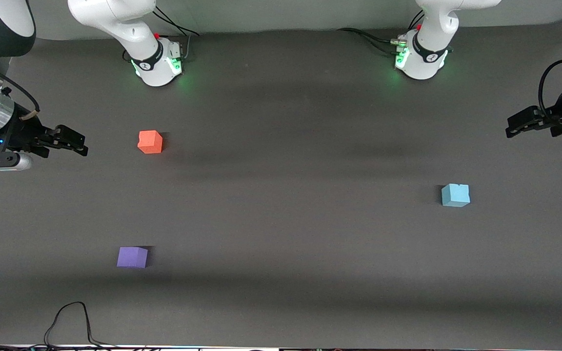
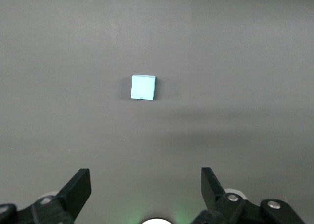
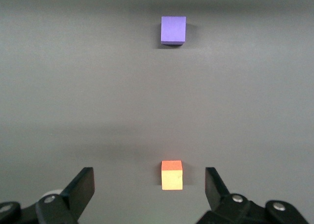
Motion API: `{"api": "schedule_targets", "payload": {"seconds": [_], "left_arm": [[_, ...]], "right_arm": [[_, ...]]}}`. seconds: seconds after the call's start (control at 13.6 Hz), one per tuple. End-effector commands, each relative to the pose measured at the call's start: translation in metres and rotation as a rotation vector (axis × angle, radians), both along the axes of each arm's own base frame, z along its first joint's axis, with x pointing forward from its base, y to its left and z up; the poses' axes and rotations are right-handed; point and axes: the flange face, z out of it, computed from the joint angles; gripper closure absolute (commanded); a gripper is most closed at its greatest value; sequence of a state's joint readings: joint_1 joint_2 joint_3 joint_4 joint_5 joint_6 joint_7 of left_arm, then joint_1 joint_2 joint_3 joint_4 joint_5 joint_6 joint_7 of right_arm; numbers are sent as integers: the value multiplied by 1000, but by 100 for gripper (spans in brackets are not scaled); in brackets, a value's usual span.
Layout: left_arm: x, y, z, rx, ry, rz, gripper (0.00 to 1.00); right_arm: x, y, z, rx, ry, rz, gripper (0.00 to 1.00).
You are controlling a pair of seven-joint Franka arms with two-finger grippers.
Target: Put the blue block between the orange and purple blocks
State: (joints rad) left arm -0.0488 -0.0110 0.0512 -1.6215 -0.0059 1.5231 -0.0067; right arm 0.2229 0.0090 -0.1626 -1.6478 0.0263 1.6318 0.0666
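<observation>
The light blue block [image 1: 455, 195] sits on the dark table toward the left arm's end; it also shows in the left wrist view [image 2: 143, 87]. The orange block [image 1: 150, 142] and the purple block [image 1: 132, 257] sit toward the right arm's end, well apart, the purple one nearer the front camera. Both show in the right wrist view, orange [image 3: 171, 175] and purple [image 3: 173, 29]. My left gripper [image 1: 512, 126] [image 2: 145, 177] is open and empty, up at its end of the table. My right gripper [image 1: 73, 143] [image 3: 149, 177] is open and empty, high above the table.
The right arm's base [image 1: 156, 63] and the left arm's base [image 1: 422, 58] stand along the table's edge farthest from the front camera. A black cable [image 1: 71, 317] loops onto the table at the edge nearest that camera, near the purple block.
</observation>
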Motion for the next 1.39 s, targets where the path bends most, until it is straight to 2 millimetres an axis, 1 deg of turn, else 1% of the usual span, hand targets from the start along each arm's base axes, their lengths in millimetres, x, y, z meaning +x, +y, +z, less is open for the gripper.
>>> {"api": "schedule_targets", "payload": {"seconds": [0.0, 0.07, 0.22, 0.37, 0.51, 0.59, 0.66, 0.73, 0.81, 0.88, 0.95, 1.03, 1.17, 1.32], "left_arm": [[0, -1, 3, -9, 14, -15, 0], [-1, -1, 4, -9, 14, -17, 0], [0, -1, 2, -7, 17, -15, 0], [0, 1, -2, -8, 27, -20, 0], [-7, 9, -11, -15, 39, -80, 0], [-12, 20, -17, -17, 34, -100, 0], [-20, 26, -20, -12, 9, -101, 0], [-31, 30, -28, -12, -11, -114, 0], [-33, 32, -35, -14, -9, -123, 0], [-30, 37, -40, -14, -7, -143, 0], [-23, 44, -47, -16, -3, -161, 0], [-16, 47, -61, -16, 15, -154, 0], [-1, 48, -94, -12, 27, -148, 0], [-2, 48, -125, 1, 6, -157, 0]], "right_arm": [[3, 3, 6, 9, -7, -7, 0], [3, 3, 6, 9, -8, -7, 0], [5, 7, -2, 4, 7, 6, 0], [6, 8, -3, 4, 7, 4, 0], [6, 9, -3, 4, 7, 6, 0], [6, 9, -3, 7, 7, 6, 0], [6, 9, -3, 9, 8, 4, 0], [7, 9, -6, 8, 12, 5, 0], [9, 9, -9, 5, 18, 16, 0], [9, 8, -11, 2, 20, 15, 0], [10, 8, -12, 0, 22, 15, 0], [10, 8, -12, -1, 23, 14, 0], [12, 9, -17, -4, 31, 11, 0], [12, 10, -17, -4, 31, 14, 0]]}}
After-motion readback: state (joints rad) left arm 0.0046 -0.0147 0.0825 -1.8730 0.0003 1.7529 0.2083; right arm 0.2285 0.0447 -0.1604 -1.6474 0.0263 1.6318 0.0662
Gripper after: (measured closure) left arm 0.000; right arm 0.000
